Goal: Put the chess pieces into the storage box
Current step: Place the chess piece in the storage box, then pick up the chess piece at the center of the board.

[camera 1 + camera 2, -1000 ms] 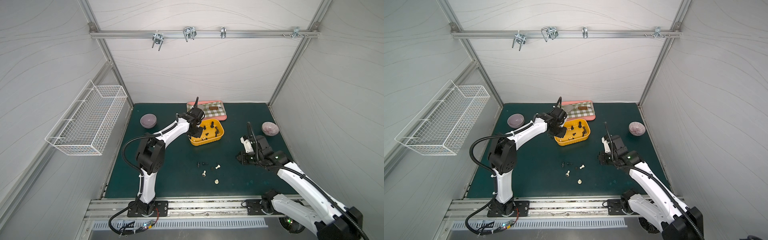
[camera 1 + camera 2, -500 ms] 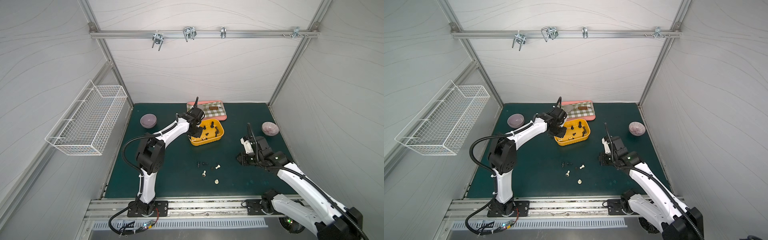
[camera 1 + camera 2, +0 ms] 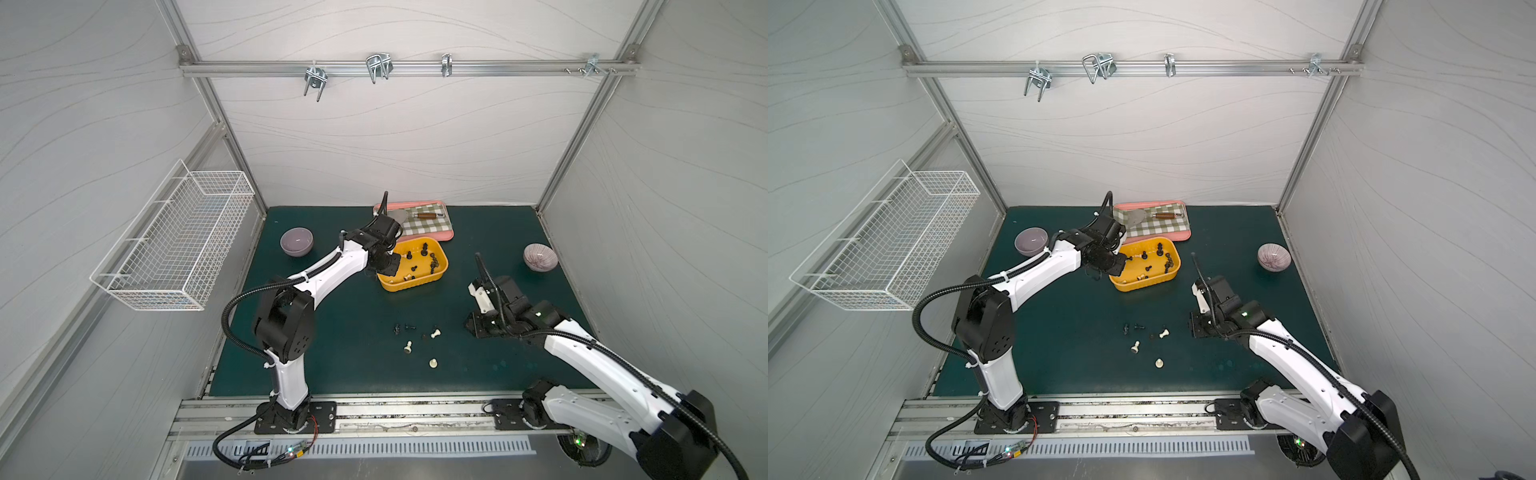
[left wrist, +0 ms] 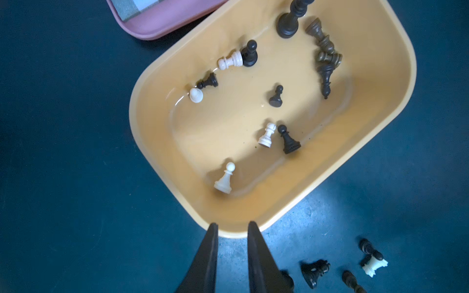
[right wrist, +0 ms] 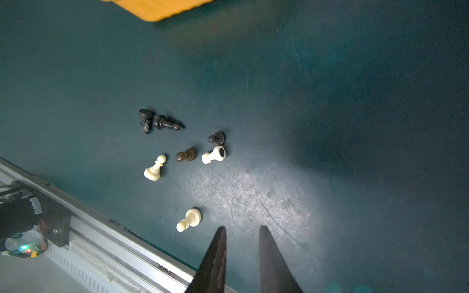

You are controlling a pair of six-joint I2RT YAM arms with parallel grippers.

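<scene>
Chess pieces (image 4: 224, 178): tiny turned figurines, black, dark brown, cream-white. About a dozen lie in shallow yellow-orange plastic storage box (image 4: 157, 142), most toppled. Seven more loose on dark teal counter (image 5: 330, 126), well apart from box. Left claw (image 4: 232, 224) at box edge, slightly spread, empty. Right claw (image 5: 242, 228) near loose group, slightly spread, empty. White panelled walls (image 3: 374, 145), aluminium frame (image 3: 415, 68).

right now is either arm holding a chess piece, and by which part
Nothing is held: the left jaws, at the storage box rim, and right jaws, near the loose chess pieces, both stand slightly apart with nothing between.
</scene>
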